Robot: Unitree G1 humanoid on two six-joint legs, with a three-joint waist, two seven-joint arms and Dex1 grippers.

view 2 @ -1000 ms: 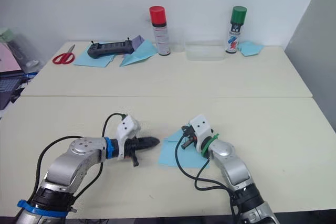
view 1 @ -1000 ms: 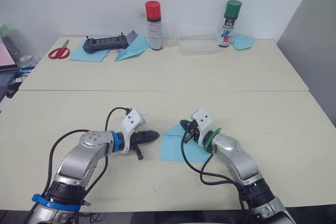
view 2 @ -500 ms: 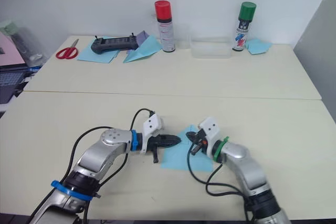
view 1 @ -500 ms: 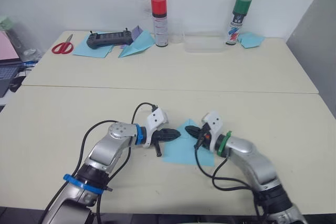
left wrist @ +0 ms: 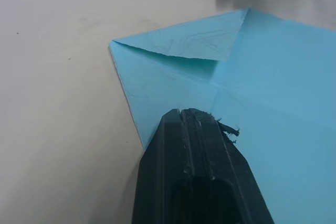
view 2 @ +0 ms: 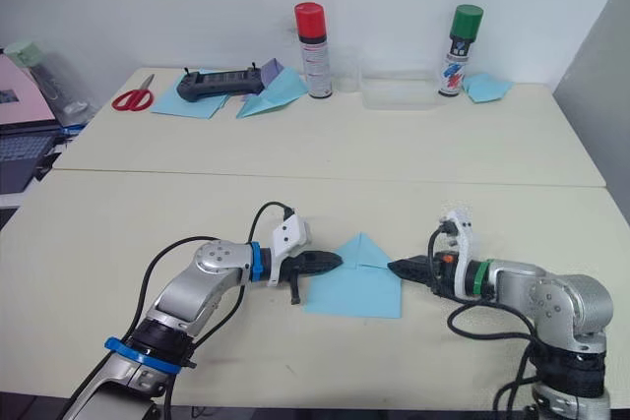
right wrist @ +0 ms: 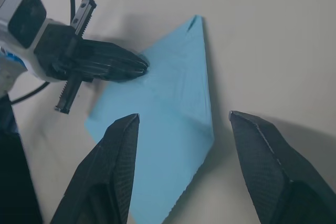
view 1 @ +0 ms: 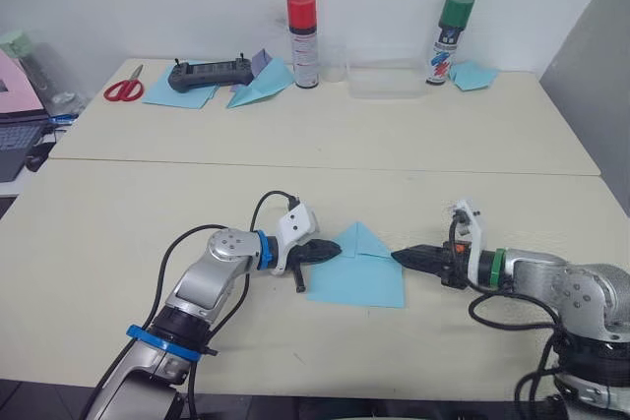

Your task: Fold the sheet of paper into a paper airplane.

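On the near desk [view 1: 118, 243], centre front: sheet of paper [view 1: 359, 272], light blue, lying flat w/ its far end folded to a point, both far corners turned in to the centre line. Left gripper [view 1: 323, 252] sits at the sheet's left edge, jaws pressed together, tip resting on the paper as the left wrist view shows; it pins rather than pinches. Right gripper [view 1: 409, 257] lies low just beside the sheet's right edge, apart from it; jaws spread wide per the right wrist view, nothing between them. My read: nose folds are in, lengthwise fold and wings not yet done, so roughly the early-middle of the task. Risks from here: (1) thin paper could skid or rotate under the left tip if I push sideways w/o a counter-hold, spoiling alignment; (2) the right jaws coming in flat may ride over the edge instead of getting under it, crumpling the corner; (3) the folded flaps look slightly raised and may spring open if unpinned. Far desk [view 1: 492, 135], for ref.: clear shallow container [view 1: 382, 80] between the red-capped spray can [view 1: 302, 27] and the green-capped spray can [view 1: 450, 25]; contents, if any, cannot be made out. Also scissors [view 1: 123, 89], a black controller [view 1: 207, 74] and another blue paper dart [view 1: 258, 86], none involved.
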